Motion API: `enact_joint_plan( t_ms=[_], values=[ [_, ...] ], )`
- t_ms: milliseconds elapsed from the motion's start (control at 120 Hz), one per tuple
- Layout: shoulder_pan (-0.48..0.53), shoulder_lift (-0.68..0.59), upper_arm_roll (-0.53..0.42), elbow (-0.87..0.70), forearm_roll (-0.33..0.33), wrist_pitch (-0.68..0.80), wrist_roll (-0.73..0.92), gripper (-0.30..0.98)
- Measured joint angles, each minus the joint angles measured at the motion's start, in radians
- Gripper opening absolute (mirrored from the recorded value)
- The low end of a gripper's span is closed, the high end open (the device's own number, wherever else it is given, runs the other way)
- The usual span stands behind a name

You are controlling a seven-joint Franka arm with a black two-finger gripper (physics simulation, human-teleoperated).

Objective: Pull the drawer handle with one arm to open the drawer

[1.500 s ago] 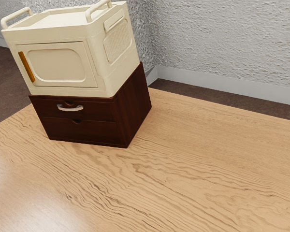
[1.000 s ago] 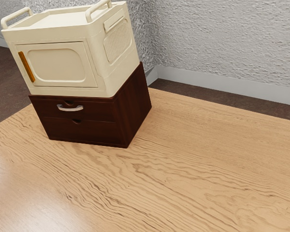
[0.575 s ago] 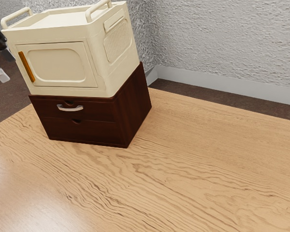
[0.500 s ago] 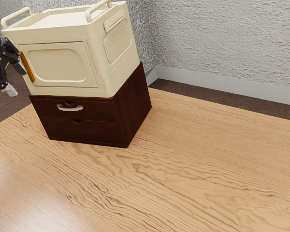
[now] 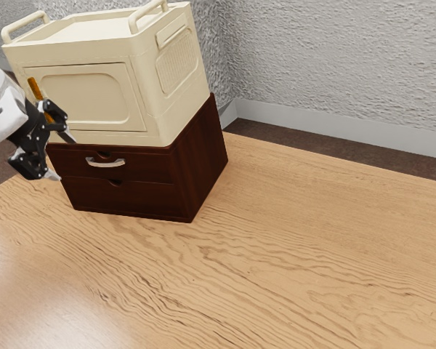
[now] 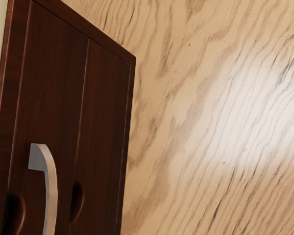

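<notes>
Your end effector (image 5: 62,157) had just swung in near the dark wooden cabinet (image 5: 202,160), fingers spread, empty; reach looked nearly done, pull not begun. One silver handle (image 5: 105,164), just ahead, sat on the closed upper drawer (image 5: 149,167). Count: two drawers, one dark cabinet, one cream cabinet (image 5: 85,98) on top, one tabletop (image 5: 276,240).

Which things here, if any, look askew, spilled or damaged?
Nothing stands out: the cream cabinet sits squarely on the dark drawer unit, both drawers look shut, and the silver handle looks intact.
</notes>
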Motion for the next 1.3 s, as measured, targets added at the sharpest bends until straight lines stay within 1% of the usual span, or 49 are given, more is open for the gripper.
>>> enact_joint_plan(
  t_ms=[83,192,392,533,642,883,1067,1300],
  values=[
    [-0.006,0.020,0.010,-0.025,0.005,0.113,0.005,0.58],
    [-0.008,0.048,0.029,-0.042,0.023,0.225,0.004,0.54],
    [-0.005,0.074,0.062,-0.050,0.049,0.330,0.000,0.52],
    [-0.007,0.076,0.064,-0.078,0.070,0.362,-0.002,0.49],
    [-0.007,0.084,0.064,-0.084,0.075,0.376,-0.002,0.44],
    [-0.009,0.121,0.064,-0.086,0.069,0.393,-0.005,0.40],
    [-0.032,0.129,0.064,-0.095,0.067,0.397,-0.006,0.37],
    [-0.036,0.147,0.064,-0.097,0.052,0.399,-0.008,0.29]
  ],
)
